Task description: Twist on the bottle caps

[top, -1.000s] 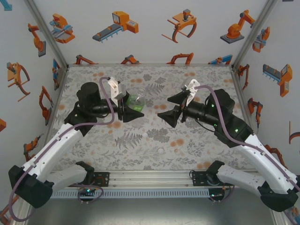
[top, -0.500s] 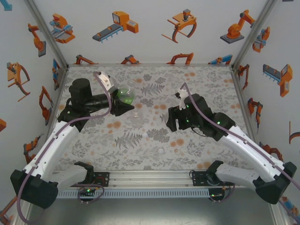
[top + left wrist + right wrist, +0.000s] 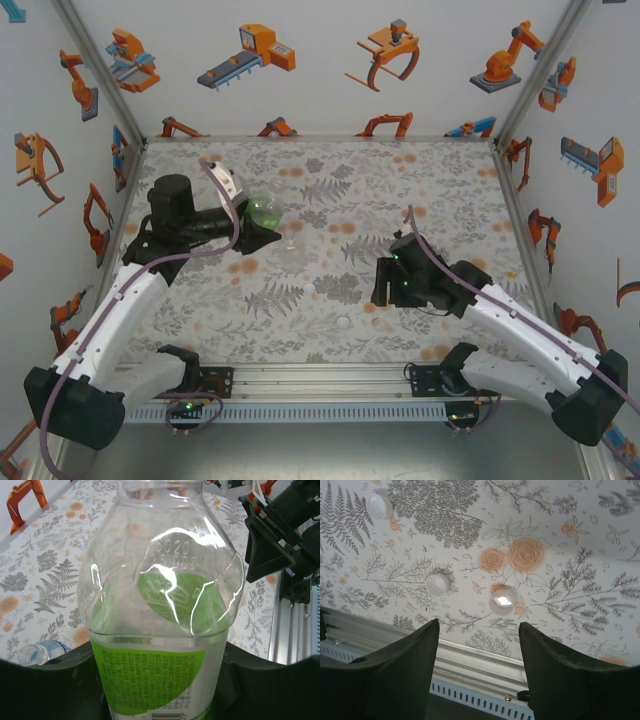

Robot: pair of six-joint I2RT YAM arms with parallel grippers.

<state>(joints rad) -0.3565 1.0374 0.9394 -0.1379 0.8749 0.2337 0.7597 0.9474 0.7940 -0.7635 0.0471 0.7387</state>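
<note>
The floral-patterned table (image 3: pixel 560 555) carries three pale bottle caps (image 3: pixel 437 584), set apart, and a small clear bottle (image 3: pixel 40 652)

Bright, even light washes the table (image 3: pixel 260 320), and only faint, soft shadows lie on it. Up close, white glare streaks the clear shoulder of the green-tinted bottle (image 3: pixel 160 605), one bottle cap (image 3: pixel 503 600) glints, and the dark fingers (image 3: pixel 395 675) along the bottom edge blur.
</note>
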